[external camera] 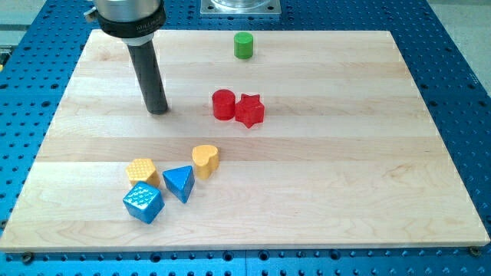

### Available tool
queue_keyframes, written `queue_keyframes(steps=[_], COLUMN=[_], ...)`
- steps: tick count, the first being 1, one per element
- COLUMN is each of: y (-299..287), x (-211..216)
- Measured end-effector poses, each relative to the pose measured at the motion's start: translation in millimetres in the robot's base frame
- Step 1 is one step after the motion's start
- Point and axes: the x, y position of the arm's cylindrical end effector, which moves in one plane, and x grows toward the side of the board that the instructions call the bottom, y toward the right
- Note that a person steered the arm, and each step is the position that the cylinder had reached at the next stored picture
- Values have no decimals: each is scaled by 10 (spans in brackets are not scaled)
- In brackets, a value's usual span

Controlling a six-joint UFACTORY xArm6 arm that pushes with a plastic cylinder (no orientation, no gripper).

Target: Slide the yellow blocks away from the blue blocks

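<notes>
Yellow blocks are found near the front left of the wooden board [322, 192]. One yellow heart block [205, 160] sits just right of the blue triangle block [179, 183], almost touching it. One yellow bumpy block [142, 171] is pressed against the top of the blue cube [143, 202]. All four look small, hard and light, so they are likely to slide easily and may spin if hit off-centre. Nothing can be grabbed, since only a plain rod is carried, with nothing to open or close. My tip [157, 111] is seen farther back, well apart from the group. A push is best made on the side facing the blue ones. Red cylinder [223, 104] and red star [249, 110] are placed near the middle, and green cylinder [243, 45] far back.
</notes>
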Motion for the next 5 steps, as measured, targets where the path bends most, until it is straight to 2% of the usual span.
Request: queue_keyframes(steps=[1,2,3,5], y=[0,0,267,1591], x=[13,360,543,1125])
